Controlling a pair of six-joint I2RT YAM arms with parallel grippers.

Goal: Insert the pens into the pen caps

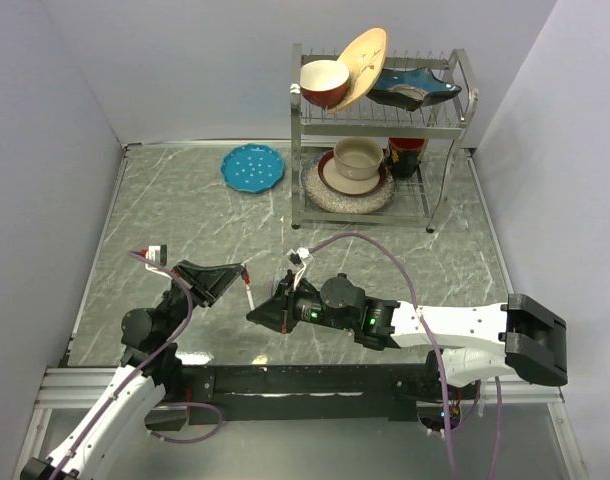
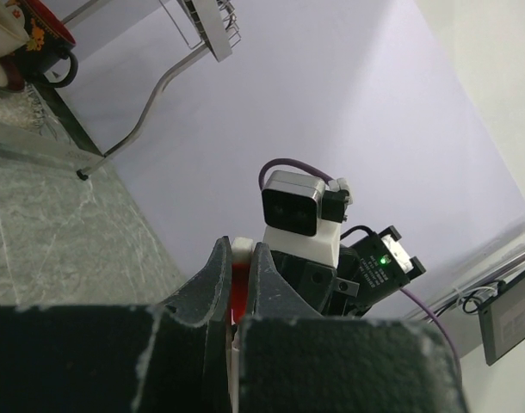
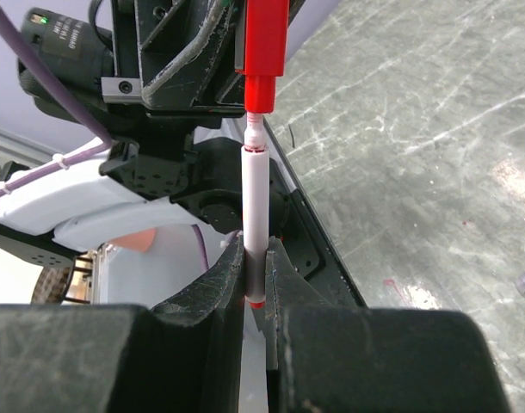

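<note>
Right gripper (image 3: 256, 267): pinches red pen (image 3: 256, 198), tip meeting red cap (image 3: 264, 39) at 12 o'clock.
Left gripper (image 2: 241, 260): clamps that cap.
Progress: not yet seated; other pens unclear.

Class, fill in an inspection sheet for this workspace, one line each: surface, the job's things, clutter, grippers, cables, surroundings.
Surface: grey marbled table, no spills seen.
Job's things: white-barrelled pen held upright, its tip at the mouth of the red cap, not pushed home. Other pens and caps cannot be made out.
Clutter: dish rack holding bowls and plates at the far side; blue plate beside it.
Grippers: left gripper shut on the red cap; right gripper shut on the pen.
Cables: purple cable arching above the right arm.
Surroundings: plain pale walls on three sides.
</note>
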